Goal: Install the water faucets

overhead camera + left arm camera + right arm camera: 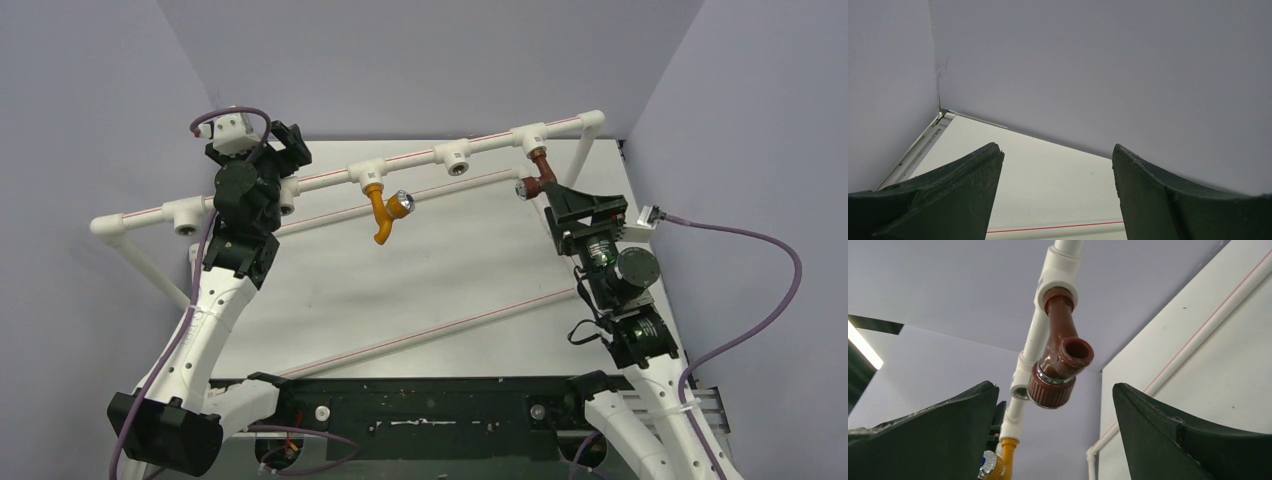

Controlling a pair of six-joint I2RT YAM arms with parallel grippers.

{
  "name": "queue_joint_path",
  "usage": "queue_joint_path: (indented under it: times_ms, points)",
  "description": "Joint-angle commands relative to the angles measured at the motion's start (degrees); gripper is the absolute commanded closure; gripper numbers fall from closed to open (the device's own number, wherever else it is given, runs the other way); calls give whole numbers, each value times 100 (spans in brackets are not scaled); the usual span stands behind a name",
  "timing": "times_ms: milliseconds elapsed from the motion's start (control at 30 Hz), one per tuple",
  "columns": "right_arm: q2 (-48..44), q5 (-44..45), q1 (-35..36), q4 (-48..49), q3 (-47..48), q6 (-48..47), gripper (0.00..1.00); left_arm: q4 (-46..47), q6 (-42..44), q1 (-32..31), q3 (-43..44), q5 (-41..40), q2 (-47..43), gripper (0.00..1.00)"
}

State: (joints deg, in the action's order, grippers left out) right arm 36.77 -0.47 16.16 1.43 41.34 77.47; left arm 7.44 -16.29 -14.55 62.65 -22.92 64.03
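Right end effector (pixel 1054 386): fingers apart, clamped on nothing. The red-brown faucet (pixel 1060 350) hangs between them and touches neither, its neck up in the white pipe (pixel 1035 335). I judge it seated. To back off cleanly I should pull straight out and keep clear of the knob. The orange faucet (pixel 381 208) hangs from the same pipe further along. Left end effector (pixel 1057 152): apart, with nothing between its fingers, above the counter (pixel 450 270).

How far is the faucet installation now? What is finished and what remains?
Looks nearly done. The orange-yellow faucet and the red-brown faucet both sit in sockets of the white pipe. Nothing is in hand: the right gripper stands open before the red-brown faucet, apart from it; the left gripper is open and empty. No loose faucet shows, so probably only pulling back is left; tightness cannot be judged.
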Motion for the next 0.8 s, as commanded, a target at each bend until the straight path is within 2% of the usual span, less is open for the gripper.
queue_joint_path:
  times_ms: [0,367,633,767]
  points:
    - [-307,296,-21,-852,321,-856,12,-1562,-40,-114,-455,146,259,22]
    - [-407,467,-25,-1448,949,-3644,12,-1564,-47,-110,-451,166,259,22]
    - [-496,-78,-25,-809,972,-6586,12,-1566,-47,-101,-438,176,277,22]
    - [-494,-467,-11,-534,951,-8013,15,-1560,-49,-101,-448,175,259,22]
